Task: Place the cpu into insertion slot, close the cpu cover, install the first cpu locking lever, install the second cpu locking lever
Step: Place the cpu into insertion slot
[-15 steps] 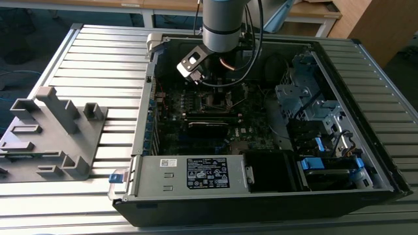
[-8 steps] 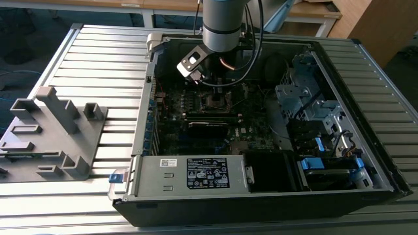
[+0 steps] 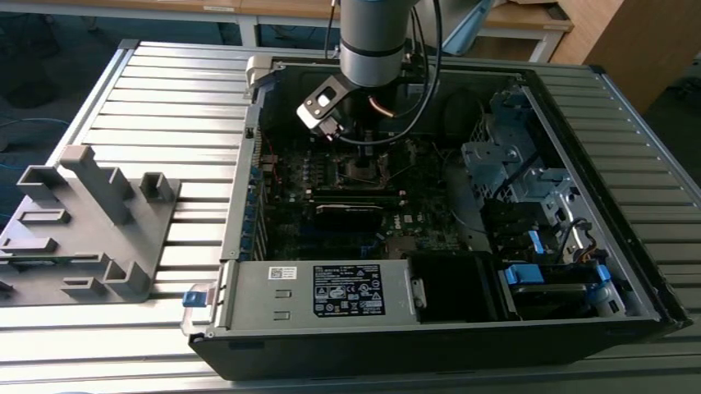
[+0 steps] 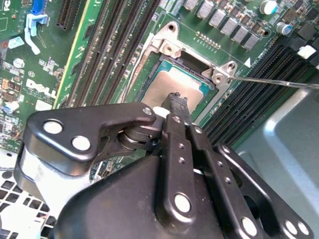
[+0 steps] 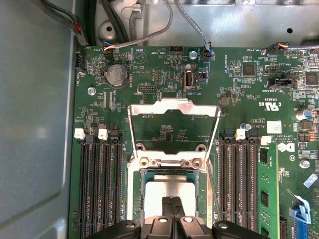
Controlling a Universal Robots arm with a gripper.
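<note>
Exterior view: the arm (image 3: 373, 41) hung into the open computer case (image 3: 235, 213) from twelve o'clock, over the insertion slot (image 3: 362, 168). Second wrist view: the gripper (image 4: 175, 101) was clenched empty, tips at the seated cpu (image 4: 167, 84); a locking lever (image 4: 274, 82) stood free. First wrist view added the cpu cover (image 5: 174, 104), swung open, not yet closed.

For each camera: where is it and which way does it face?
Exterior view: raised, looking down into the open case; arm shows.
First wrist view: on the wrist, facing the board straight on; gripper shows, cover open.
Second wrist view: on the wrist, slanting along the gripper.
Both wrist views share the shut gripper at the cpu.
</note>
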